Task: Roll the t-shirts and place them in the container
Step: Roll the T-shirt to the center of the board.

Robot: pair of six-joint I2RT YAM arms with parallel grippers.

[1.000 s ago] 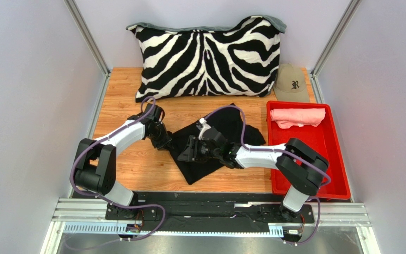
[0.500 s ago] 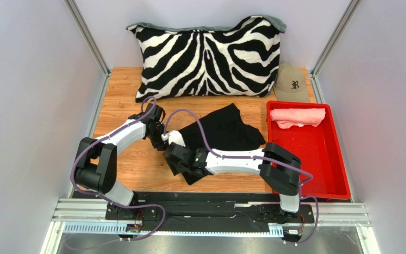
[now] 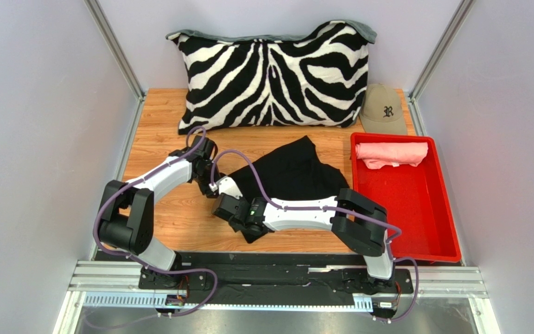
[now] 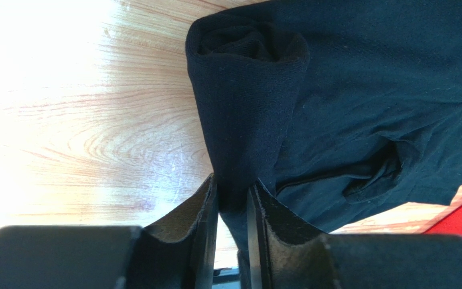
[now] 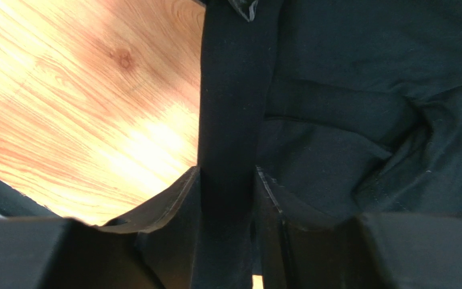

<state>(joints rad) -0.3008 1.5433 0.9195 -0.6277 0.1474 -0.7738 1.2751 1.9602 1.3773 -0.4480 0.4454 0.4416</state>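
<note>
Left claw [image 4: 232,198] and right claw [image 5: 227,205] pinch the black t-shirt [image 3: 297,170] at its rolled edge; turn both ends together, tightly.

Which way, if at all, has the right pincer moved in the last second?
Yes: the right pincer went leftward, away from the tray, across the shirt to its left edge beside the left pincer.

A pillow [image 3: 273,73] lies at the table's [image 3: 158,118] back, a cap [image 3: 384,110] to its right. Before the cap, a tray [image 3: 423,209] holds one shirt [image 3: 391,153]; another shirt [image 3: 297,168] lies mid-table, left of the tray.
</note>
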